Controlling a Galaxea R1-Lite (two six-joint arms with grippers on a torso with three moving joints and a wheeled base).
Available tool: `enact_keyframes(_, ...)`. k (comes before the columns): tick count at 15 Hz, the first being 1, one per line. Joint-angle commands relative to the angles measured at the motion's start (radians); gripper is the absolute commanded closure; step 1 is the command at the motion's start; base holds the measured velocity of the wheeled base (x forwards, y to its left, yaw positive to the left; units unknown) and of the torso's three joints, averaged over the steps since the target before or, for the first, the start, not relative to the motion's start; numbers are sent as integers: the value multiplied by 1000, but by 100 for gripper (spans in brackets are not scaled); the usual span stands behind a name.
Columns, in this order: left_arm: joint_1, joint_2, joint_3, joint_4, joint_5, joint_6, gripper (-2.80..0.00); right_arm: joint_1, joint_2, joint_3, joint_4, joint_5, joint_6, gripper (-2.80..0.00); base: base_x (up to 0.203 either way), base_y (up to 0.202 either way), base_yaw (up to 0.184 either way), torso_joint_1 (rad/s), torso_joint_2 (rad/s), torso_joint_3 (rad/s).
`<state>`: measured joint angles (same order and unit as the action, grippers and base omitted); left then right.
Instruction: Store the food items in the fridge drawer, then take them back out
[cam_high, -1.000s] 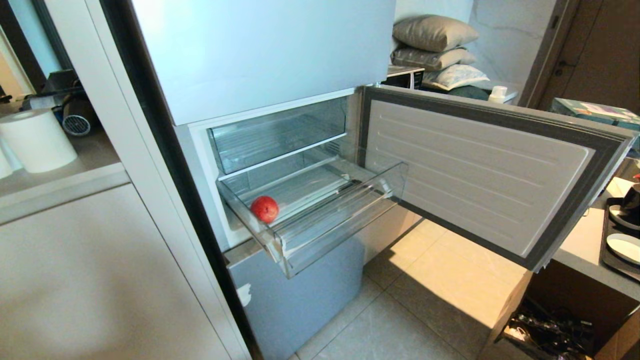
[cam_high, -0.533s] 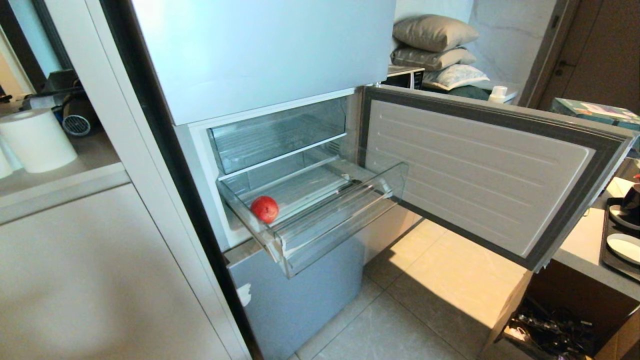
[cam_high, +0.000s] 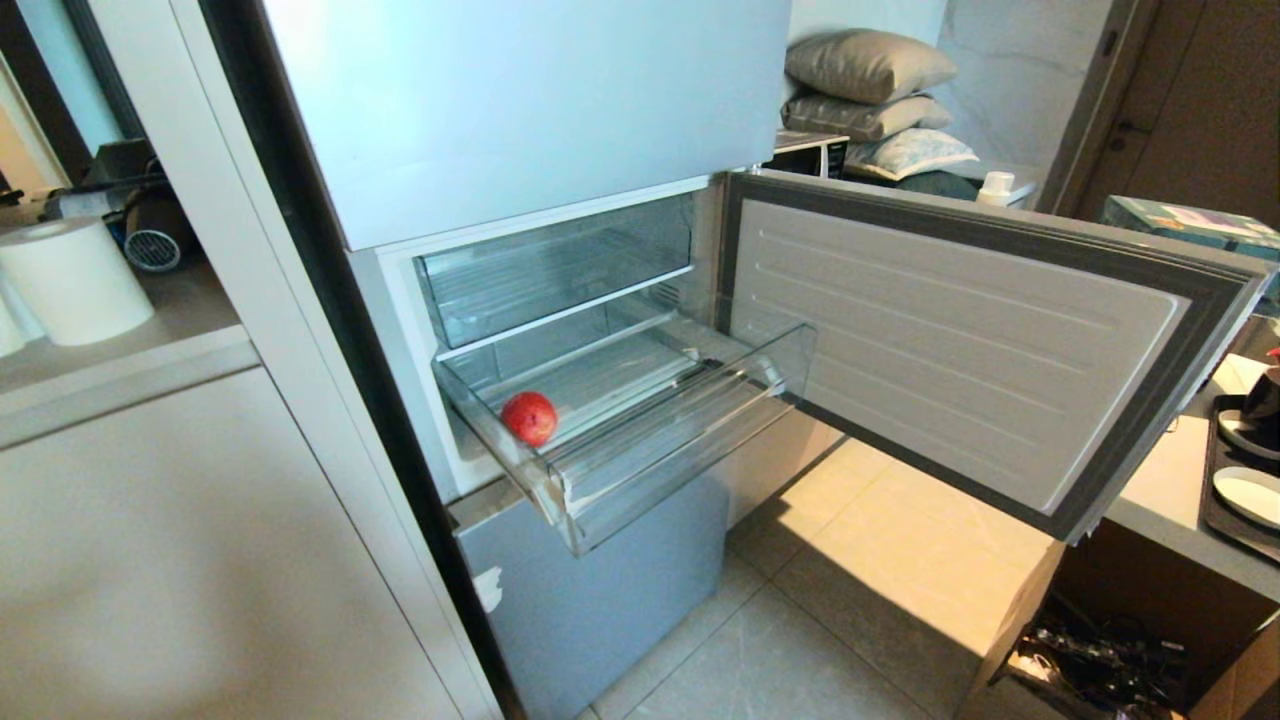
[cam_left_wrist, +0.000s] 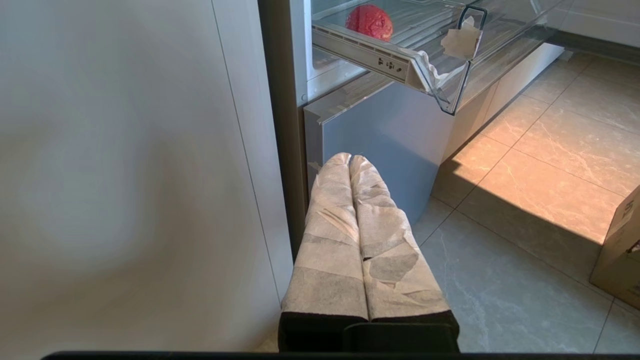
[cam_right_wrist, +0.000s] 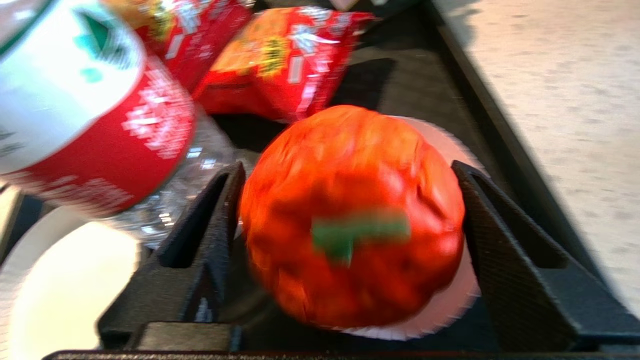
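Round matte red fruit, head view: the round matte red fruit (cam_high: 529, 418) lies in the clear plastic fridge drawer (cam_high: 680, 440), at its left end, close behind the thick front lip.
Drawer, head view: pulled out from the pale blue-grey fridge's middle section; the rest of its ribbed base is bare to the right of the fruit.
Edges, head view: the clear upper drawer (cam_high: 560, 270) sits pushed in just above. The middle door (cam_high: 950, 350) stands swung open on the right, its lower edge near the drawer's right end. The flat pale-blue bottom door (cam_high: 600, 590) is closed below.
Room, head view: tiled floor (cam_high: 800, 650) lies in front, between the fridge and a cardboard box (cam_high: 1020, 600) at the right.
Fruit, left wrist view: the red fruit (cam_left_wrist: 369, 22) shows through the drawer's (cam_left_wrist: 425, 65) clear side wall.
Left gripper, left wrist view: the left gripper (cam_left_wrist: 350, 160) is low beside the bottom door (cam_left_wrist: 385, 130), its wrapped fingers pressed together, holding nothing.
Right gripper, right wrist view: the right gripper (cam_right_wrist: 347, 170) straddles a wrinkled orange-red round fruit with a green patch (cam_right_wrist: 350, 215); whether it squeezes or stands loose cannot be told.
Surroundings, right wrist view: that fruit rests on a white plate (cam_right_wrist: 450, 310) in a black tray (cam_right_wrist: 500, 125), near a red-and-white labelled bottle (cam_right_wrist: 90, 100) and red snack packets (cam_right_wrist: 285, 55).
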<state>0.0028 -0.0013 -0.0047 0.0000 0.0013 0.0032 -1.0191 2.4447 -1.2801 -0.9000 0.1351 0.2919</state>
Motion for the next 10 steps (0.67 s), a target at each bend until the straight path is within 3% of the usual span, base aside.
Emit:
enact_keyframes(1,0,0,0,0,0,0,0,11,-7,1,-5,1,1,-280,0,0,0,0,0,0)
enact_keyframes(7,0,0,0,0,0,0,0,1,-107,48,3,-1,9,-280,0,0,0,0,0,0)
enact_keyframes(8,0,0,0,0,0,0,0,-6,-134,69,6,-1,14,-172,0,0,0,0,0,0)
enact_keyframes(9,0,0,0,0,0,0,0,-15,-183,95,8,0,18,0,0,0,0,0,0,0)
enact_keyframes(10,0,0,0,0,0,0,0,-24,-232,128,9,0,22,0,0,0,0,0,0,0)
